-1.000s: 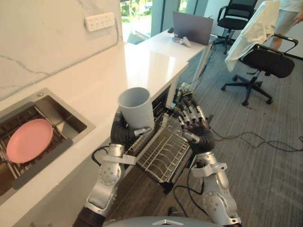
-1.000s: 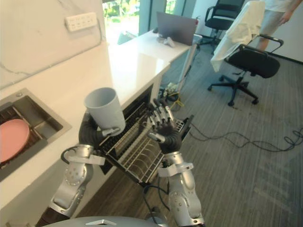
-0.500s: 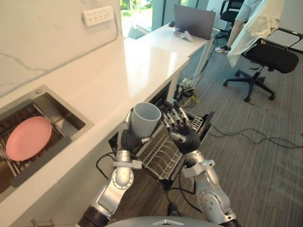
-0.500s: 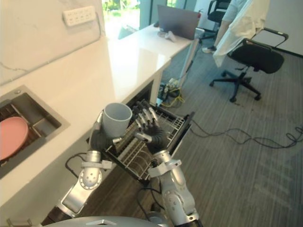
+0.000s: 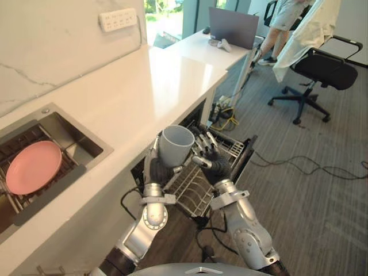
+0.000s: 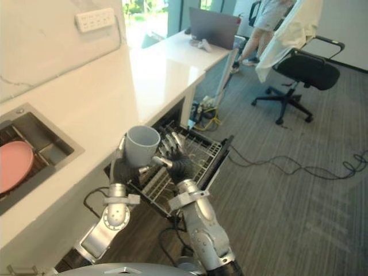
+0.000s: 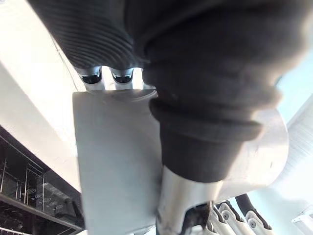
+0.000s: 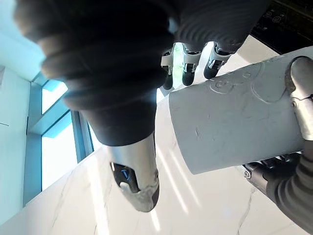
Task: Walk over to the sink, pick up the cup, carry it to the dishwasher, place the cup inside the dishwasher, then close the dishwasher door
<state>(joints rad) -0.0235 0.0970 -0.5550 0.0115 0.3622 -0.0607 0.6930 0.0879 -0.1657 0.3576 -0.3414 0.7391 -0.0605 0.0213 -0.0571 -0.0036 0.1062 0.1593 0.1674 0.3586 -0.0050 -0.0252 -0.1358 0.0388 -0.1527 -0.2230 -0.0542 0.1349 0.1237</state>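
Cup (image 5: 175, 147) | axis apparently vertical, mouth up | left robot hand (image 5: 156, 169) grips

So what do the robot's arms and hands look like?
Both arms are shiny silver-grey metal with rounded joints: see the left arm and the right arm. The left hand and the right hand each wear a dark ribbed cover over the wrist and the back, a bit like a glove. Their fingers are silver with dark tips.
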